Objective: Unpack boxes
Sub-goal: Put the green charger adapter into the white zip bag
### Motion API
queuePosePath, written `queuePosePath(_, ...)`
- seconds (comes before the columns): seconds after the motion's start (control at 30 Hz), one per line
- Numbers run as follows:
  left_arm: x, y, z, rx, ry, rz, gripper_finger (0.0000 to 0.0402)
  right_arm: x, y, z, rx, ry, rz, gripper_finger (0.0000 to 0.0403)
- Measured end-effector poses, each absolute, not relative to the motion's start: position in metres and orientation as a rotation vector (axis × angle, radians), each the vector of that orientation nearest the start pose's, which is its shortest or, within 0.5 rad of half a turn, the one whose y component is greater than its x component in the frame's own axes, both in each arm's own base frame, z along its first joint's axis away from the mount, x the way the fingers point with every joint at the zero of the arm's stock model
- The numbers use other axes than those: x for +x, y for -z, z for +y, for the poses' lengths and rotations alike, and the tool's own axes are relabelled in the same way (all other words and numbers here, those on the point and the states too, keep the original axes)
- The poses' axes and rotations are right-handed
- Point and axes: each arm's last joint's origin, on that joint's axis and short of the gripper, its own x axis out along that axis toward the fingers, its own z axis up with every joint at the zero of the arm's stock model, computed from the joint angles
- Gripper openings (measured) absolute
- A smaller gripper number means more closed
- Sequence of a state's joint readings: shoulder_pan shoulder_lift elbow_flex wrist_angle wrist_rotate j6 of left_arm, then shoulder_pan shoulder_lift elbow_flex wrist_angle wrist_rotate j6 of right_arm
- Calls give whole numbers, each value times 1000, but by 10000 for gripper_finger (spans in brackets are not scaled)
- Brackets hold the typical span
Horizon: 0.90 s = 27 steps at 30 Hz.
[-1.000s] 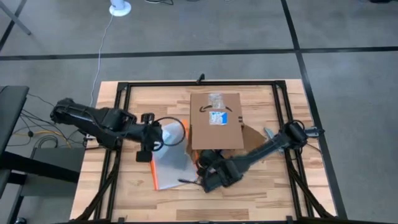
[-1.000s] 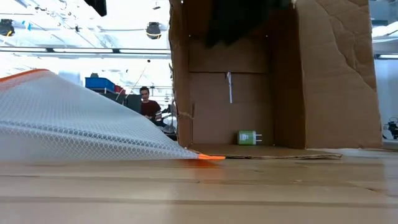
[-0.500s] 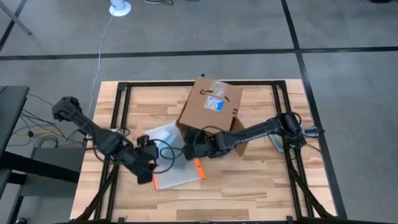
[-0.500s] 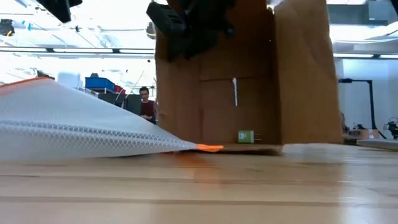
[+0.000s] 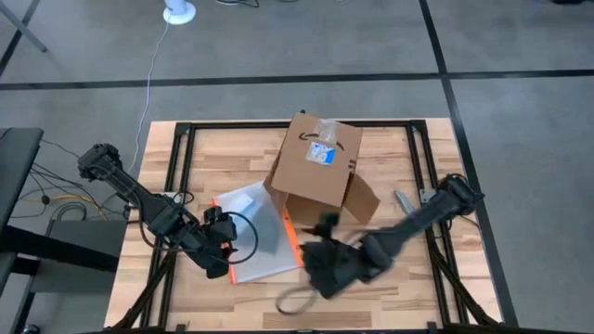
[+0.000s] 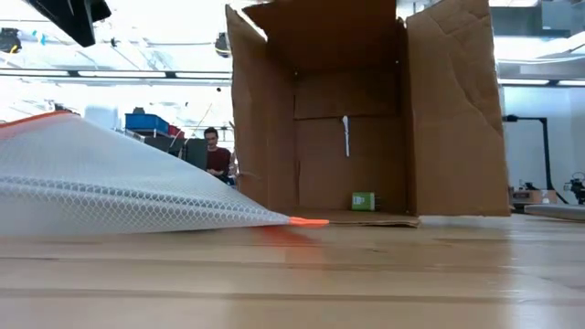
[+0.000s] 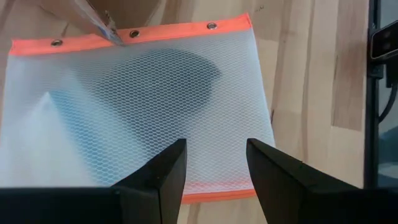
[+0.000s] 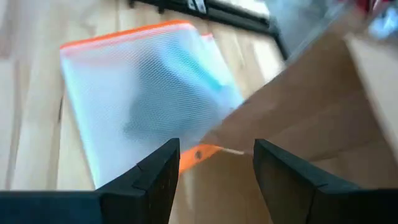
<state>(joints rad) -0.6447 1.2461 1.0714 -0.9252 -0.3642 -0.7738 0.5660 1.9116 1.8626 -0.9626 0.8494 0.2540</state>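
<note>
- Cardboard box [image 5: 316, 169] in the high view lies tipped on its side near the middle of the wooden table [image 5: 390, 288], turned at a slant, its open mouth and one splayed flap facing the front edge. A mesh pouch [image 5: 255, 232] with orange edging lies just beside it, toward the left arm. The left gripper [image 5: 225, 252] hangs over the pouch's front corner; the right gripper [image 5: 320, 269] is blurred, in front of the box's mouth.
- Low view: the box [image 6: 366, 110] stands open toward the camera, with a small green item [image 6: 363, 201] resting on its lower inside wall. The pouch [image 6: 119, 183] slopes down to an orange tip touching the box's bottom edge. A person [image 6: 216, 151] sits far behind.
- Left wrist view: the left gripper [image 7: 214, 168] has its fingers spread apart, holding nothing, right over the pouch [image 7: 137, 106].
- Right wrist view: the right gripper [image 8: 214, 165] is likewise spread and empty, above the spot where the pouch [image 8: 143, 99] meets the box [image 8: 311, 118].
</note>
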Motion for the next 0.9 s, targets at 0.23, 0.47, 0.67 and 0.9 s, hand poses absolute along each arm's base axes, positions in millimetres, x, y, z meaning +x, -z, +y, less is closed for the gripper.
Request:
queuePosePath(0.23, 194, -286, -124, -131, -128, 981, 153, 335, -335, 196, -655, 415, 763, 187)
queuePosePath(0.47, 194, -285, -124, -89, -106, 986, 153, 347, -334, 171, -679, 503, 785, 187)
queuePosePath(0.67, 191, -284, -122, -62, -118, 1019, 153, 356, -344, 163, -783, 519, 765, 187)
queuePosePath(0.9, 187, -282, -119, -29, -137, 1060, 153, 363, -340, 134, -840, 562, 864, 187)
